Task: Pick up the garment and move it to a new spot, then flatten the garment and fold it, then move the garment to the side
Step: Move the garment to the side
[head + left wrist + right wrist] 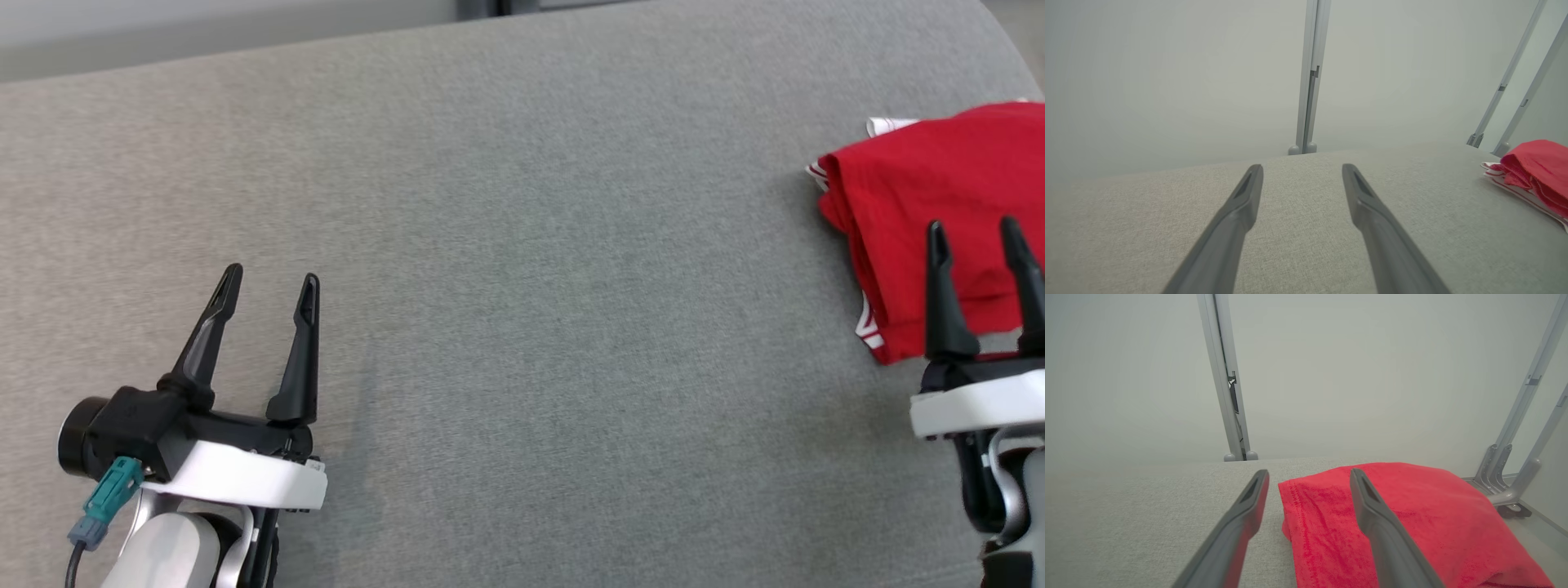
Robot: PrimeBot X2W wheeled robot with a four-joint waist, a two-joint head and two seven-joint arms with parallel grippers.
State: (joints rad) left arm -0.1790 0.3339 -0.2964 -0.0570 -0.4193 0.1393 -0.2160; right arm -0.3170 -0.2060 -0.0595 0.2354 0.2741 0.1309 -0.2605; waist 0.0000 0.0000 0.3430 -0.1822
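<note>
Garment (931, 180): a red cloth with white trim, folded into a thick bundle. It lies at 3 o'clock in the head view, on a grey woven fabric surface (531, 245).

Nearest, at 7 o'clock, the left gripper (272, 274) sits over bare fabric, well apart from the garment. Its two dark fingers are spread with nothing between them.

At 4 o'clock the right gripper (973, 225) also has its fingers spread and clamps nothing. Its tips point over the garment's near edge. In the right wrist view one finger (1380, 522) crosses the red cloth, and the other crosses grey fabric just beside the stitched hem. The tips do not touch the cloth.

Beyond the surface's far edge, at 12 o'clock, stands a plain pale wall (1167, 81) with an upright grey metal post (1310, 81). Slanted metal frame legs (1496, 469) stand toward 3 o'clock.
</note>
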